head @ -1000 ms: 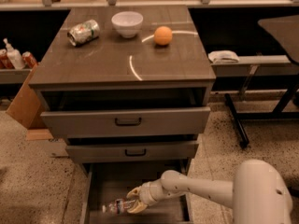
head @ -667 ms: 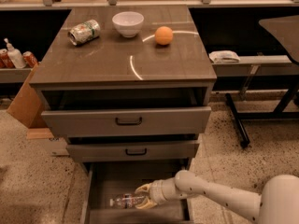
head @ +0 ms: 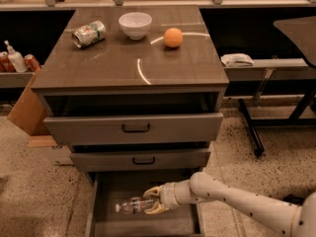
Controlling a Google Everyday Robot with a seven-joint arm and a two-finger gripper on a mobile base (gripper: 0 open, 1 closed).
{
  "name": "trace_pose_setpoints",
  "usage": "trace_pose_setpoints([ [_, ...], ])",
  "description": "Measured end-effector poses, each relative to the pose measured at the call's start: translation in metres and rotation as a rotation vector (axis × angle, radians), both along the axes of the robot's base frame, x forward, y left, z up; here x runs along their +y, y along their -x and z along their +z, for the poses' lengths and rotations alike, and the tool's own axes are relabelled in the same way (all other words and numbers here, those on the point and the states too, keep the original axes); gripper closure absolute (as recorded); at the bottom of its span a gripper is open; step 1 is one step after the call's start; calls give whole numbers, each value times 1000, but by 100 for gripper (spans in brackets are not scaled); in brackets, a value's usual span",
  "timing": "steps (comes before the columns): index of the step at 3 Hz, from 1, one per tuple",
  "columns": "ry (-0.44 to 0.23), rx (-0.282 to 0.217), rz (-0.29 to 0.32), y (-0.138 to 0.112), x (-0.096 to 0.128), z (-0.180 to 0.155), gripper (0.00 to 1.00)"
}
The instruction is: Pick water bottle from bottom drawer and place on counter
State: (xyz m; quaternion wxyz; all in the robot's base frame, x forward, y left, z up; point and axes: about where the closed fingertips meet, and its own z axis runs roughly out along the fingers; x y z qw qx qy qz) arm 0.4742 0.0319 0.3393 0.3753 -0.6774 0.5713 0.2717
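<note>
The water bottle (head: 131, 205) is clear with a white cap at its left end and lies on its side, held just above the floor of the open bottom drawer (head: 118, 226). My gripper (head: 154, 200) reaches into the drawer from the right on a white arm and is shut on the bottle's right end, one pale finger (head: 151, 190) above it and one below. The counter (head: 123, 68) is the dark glossy top of the cabinet, far above the gripper.
On the counter stand a crushed can (head: 89, 33), a white bowl (head: 135, 24) and an orange (head: 173, 37). The two upper drawers (head: 134, 128) with black handles stick out over the bottom drawer. A cardboard box (head: 27, 107) is at the left, a table leg (head: 251, 127) at the right.
The arm has swung a little and the gripper with the bottle has shifted slightly right and up inside the bottom drawer. The counter's things have not moved.
</note>
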Motion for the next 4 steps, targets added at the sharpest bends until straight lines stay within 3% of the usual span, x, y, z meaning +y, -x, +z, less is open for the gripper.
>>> trace_pose_setpoints([
  [2, -127, -253, 109, -2, -17, 183, 100],
  [3, -145, -339, 133, 0, -22, 240, 100],
  [4, -147, -343, 133, 0, -22, 243, 100],
])
